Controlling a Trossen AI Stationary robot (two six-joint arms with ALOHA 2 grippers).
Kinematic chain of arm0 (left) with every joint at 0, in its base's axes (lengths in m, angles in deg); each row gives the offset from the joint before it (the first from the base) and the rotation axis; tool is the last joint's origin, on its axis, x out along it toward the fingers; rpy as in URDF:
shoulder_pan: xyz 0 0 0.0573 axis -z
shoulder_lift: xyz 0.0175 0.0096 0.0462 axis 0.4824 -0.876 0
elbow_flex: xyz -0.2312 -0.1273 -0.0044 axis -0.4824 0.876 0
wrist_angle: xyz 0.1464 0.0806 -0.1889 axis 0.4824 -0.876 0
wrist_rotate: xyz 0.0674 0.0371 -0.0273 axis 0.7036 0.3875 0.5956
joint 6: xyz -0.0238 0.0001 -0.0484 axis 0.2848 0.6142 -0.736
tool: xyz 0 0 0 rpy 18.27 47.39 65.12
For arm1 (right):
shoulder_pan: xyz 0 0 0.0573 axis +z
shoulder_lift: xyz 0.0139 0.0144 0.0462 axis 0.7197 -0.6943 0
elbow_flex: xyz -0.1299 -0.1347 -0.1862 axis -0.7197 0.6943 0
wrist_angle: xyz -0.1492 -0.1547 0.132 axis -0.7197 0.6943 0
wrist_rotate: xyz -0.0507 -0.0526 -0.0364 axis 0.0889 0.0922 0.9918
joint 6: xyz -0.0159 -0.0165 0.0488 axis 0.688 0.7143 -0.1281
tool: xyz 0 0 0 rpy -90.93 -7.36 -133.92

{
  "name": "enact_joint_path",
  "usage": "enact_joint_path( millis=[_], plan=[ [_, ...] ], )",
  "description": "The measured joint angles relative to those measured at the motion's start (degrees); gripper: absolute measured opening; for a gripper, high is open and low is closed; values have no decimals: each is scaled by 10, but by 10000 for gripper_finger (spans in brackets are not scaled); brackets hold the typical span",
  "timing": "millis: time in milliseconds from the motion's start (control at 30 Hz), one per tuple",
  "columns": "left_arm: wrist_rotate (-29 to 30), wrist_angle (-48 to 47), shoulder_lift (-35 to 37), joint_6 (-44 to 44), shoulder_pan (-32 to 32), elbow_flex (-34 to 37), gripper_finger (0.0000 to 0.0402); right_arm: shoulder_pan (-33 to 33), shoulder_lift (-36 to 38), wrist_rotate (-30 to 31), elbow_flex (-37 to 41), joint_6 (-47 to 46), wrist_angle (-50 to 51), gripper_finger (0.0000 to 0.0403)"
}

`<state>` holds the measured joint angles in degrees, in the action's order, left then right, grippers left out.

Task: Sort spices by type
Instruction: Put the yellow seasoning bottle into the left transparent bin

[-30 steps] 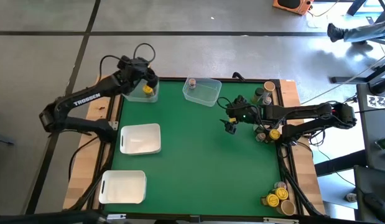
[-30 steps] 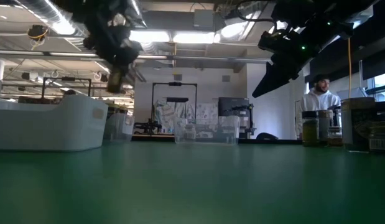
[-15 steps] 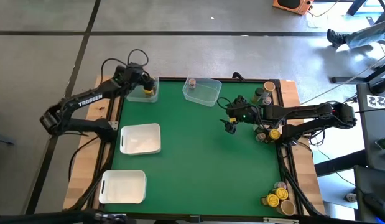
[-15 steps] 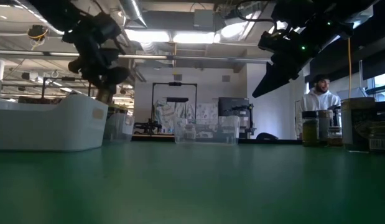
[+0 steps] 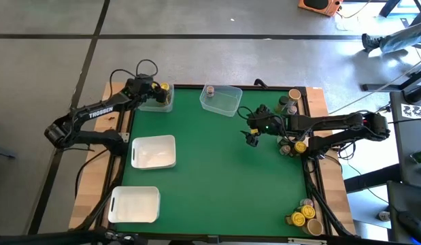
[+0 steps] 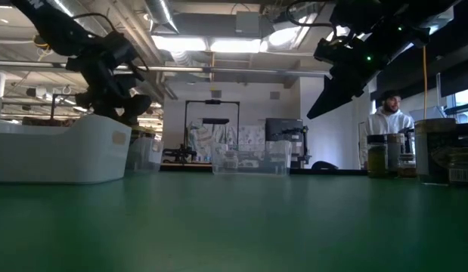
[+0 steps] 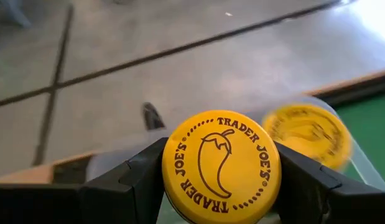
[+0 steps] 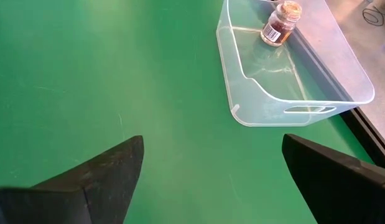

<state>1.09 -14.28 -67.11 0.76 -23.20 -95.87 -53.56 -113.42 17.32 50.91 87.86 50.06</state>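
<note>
My left gripper (image 5: 154, 90) is at the table's far left corner, in a clear tub (image 5: 160, 103), shut on a spice jar with a yellow lid (image 7: 220, 165). A second yellow-lidded jar (image 7: 307, 134) stands just beyond it in the same tub. My right gripper (image 5: 251, 138) hangs open over the green mat, right of centre, with nothing between its fingers (image 8: 99, 174). Another clear tub (image 5: 222, 100) at the far edge holds one jar (image 8: 278, 25), upright on its base. More spice jars cluster along the right edge (image 5: 292, 144) and at the near right corner (image 5: 304, 216). My left gripper pinches the jar between its two fingers (image 7: 136, 180), one on each of two opposite sides, at or just below the yellow lid's rim (image 7: 170, 168). The fingers slant down from the table's left side. The lid's top faces the wrist camera. The jar's base is hidden below.
Two white trays (image 5: 154, 151) (image 5: 135, 204) lie on the mat's left side. Several jars stand at the far right (image 5: 290, 102). The middle of the green mat (image 5: 217, 177) is bare. A person (image 6: 385, 117) sits beyond the table's right end.
My left gripper has come down with the yellow-lidded jar and swung toward the table's far left corner, rolling at the wrist, from high above the tub to down inside it. The jar stays between the fingers.
</note>
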Motion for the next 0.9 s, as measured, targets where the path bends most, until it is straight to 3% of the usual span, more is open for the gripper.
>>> enact_joint_path(
  millis=[900],
  plan=[
    [-27,2,0,28,-6,5,267,0,0,0,0,-2,0,381]
  ],
)
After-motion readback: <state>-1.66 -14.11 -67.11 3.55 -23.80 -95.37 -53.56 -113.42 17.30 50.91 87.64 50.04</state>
